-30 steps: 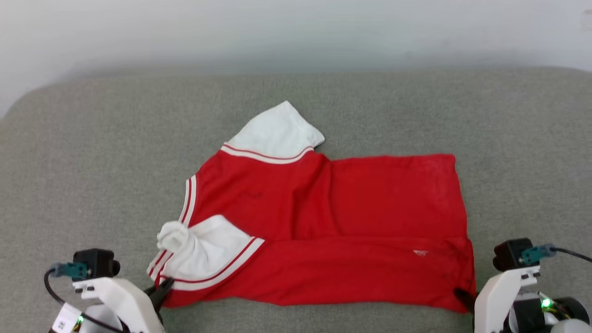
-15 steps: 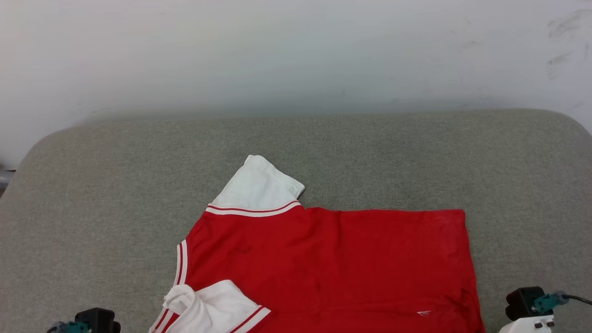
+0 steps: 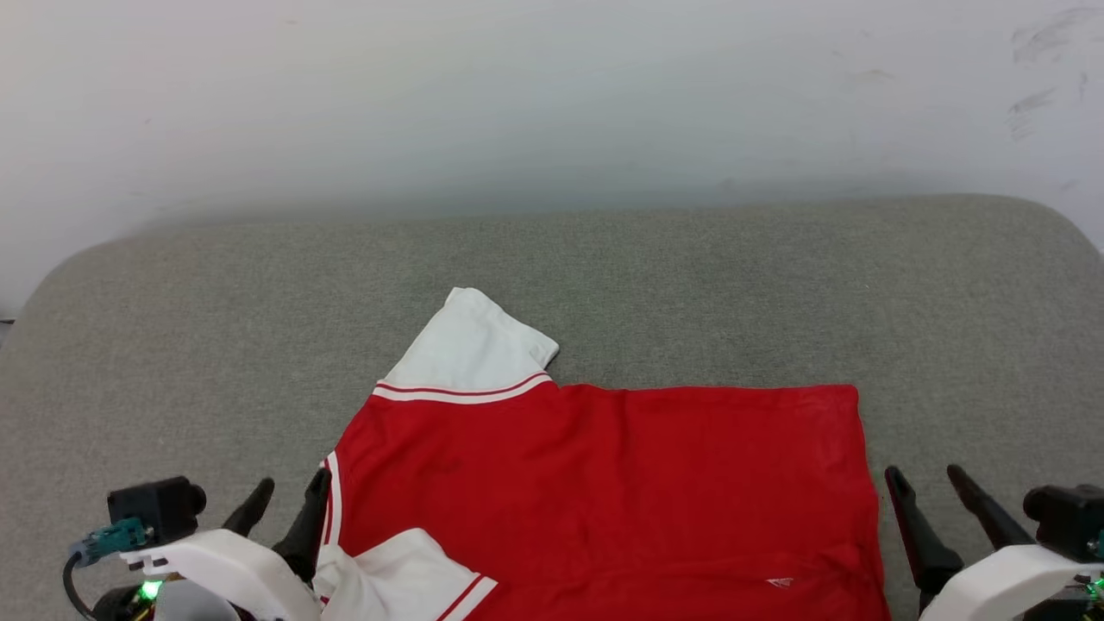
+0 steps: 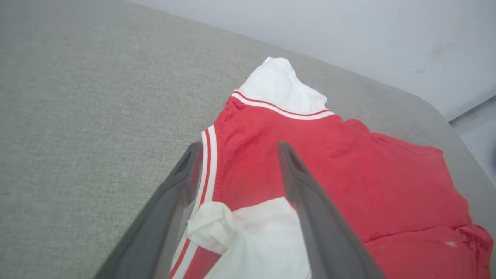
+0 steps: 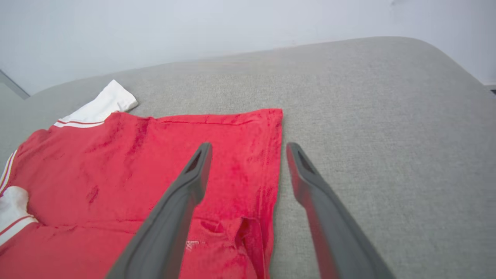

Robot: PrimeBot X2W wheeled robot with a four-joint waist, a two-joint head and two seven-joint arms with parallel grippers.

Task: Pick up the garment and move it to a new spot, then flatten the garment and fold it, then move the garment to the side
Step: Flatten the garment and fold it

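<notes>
The garment (image 3: 604,483), a red shirt with white sleeve panels, lies flat on the grey cushion (image 3: 604,276), its near part folded over itself. One white sleeve (image 3: 470,349) points away from me and the other (image 3: 397,573) is bunched at the near left. My left gripper (image 3: 289,493) is open at the striped left edge, holding nothing; in the left wrist view the left gripper (image 4: 239,146) hovers over the garment (image 4: 348,174). My right gripper (image 3: 923,476) is open just beside the right hem. In the right wrist view the right gripper (image 5: 248,146) straddles that hem of the garment (image 5: 155,162).
The grey cushion (image 5: 387,116) has bare fabric to the left, right and far side of the shirt. A pale wall (image 3: 552,103) rises behind its rounded far edge.
Both grippers have opened and let go of the garment's near edge, then risen beside it. The head camera has tilted, so the whole picture has shifted.
</notes>
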